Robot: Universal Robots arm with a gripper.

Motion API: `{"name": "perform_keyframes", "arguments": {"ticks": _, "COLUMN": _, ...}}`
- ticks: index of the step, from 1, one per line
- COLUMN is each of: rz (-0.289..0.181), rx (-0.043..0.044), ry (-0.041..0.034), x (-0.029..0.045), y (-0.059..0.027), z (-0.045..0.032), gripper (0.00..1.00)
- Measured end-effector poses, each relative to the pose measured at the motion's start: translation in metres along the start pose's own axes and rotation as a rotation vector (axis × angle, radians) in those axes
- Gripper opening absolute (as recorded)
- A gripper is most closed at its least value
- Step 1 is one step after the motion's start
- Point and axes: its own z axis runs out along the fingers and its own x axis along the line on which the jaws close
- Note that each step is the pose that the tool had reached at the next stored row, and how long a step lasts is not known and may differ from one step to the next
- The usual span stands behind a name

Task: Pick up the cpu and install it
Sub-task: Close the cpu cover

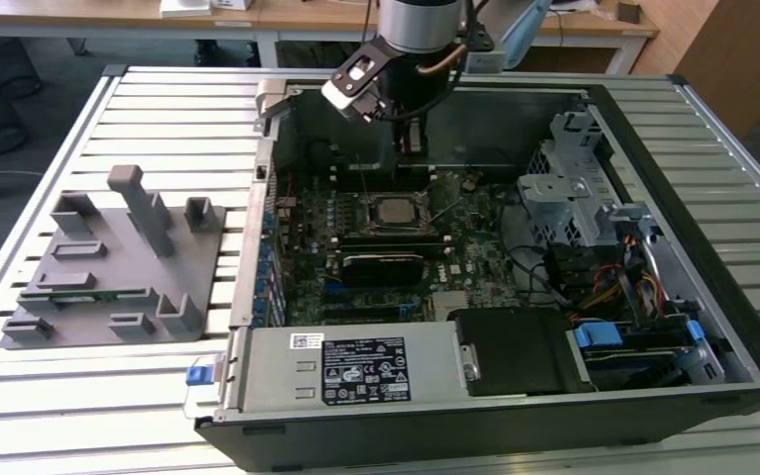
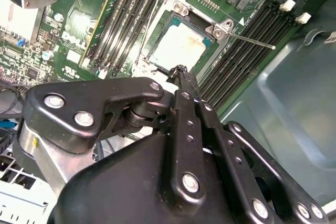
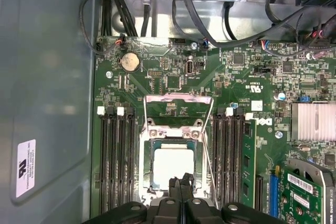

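The pincer (image 3: pixel 181 182) is seen clenched, fingertips pressed together with nothing between them, poised just over one edge of the cpu (image 3: pixel 173 167); whether contact is made cannot be told. The cpu is found lying flat in its socket on the motherboard (image 3: pixel 173 77), inside the open computer case (image 1: pixel 486 440) on the counter (image 1: pixel 90 396). The placing is judged done, but the install is not yet finished: the hold-down frame (image 3: pixel 178 100) is tipped open and the thin lever (image 2: pixel 252 41) is unlatched. A light, level touch is called for, so the chip is not shifted.
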Motion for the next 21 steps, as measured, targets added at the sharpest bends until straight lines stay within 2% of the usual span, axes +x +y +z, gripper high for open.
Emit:
{"name": "perform_keyframes", "arguments": {"ticks": 8, "rz": 0.0, "rx": 0.0, "ry": 0.0, "x": -0.0001, "y": 0.0001, "z": -0.0057, "gripper": 0.11}}
{"name": "perform_keyframes", "arguments": {"ticks": 13, "rz": 0.0, "rx": 0.0, "ry": 0.0001, "x": -0.0002, "y": 0.0001, "z": -0.006, "gripper": 0.11}}
{"name": "perform_keyframes", "arguments": {"ticks": 18, "rz": 0.0, "rx": 0.0, "ry": 0.0, "x": -0.0007, "y": 0.0092, "z": -0.0059, "gripper": 0.11}}
{"name": "perform_keyframes", "arguments": {"ticks": 21, "rz": 0.0, "rx": 0.0, "ry": 0.0, "x": -0.0041, "y": 0.0092, "z": -0.0058, "gripper": 0.11}}
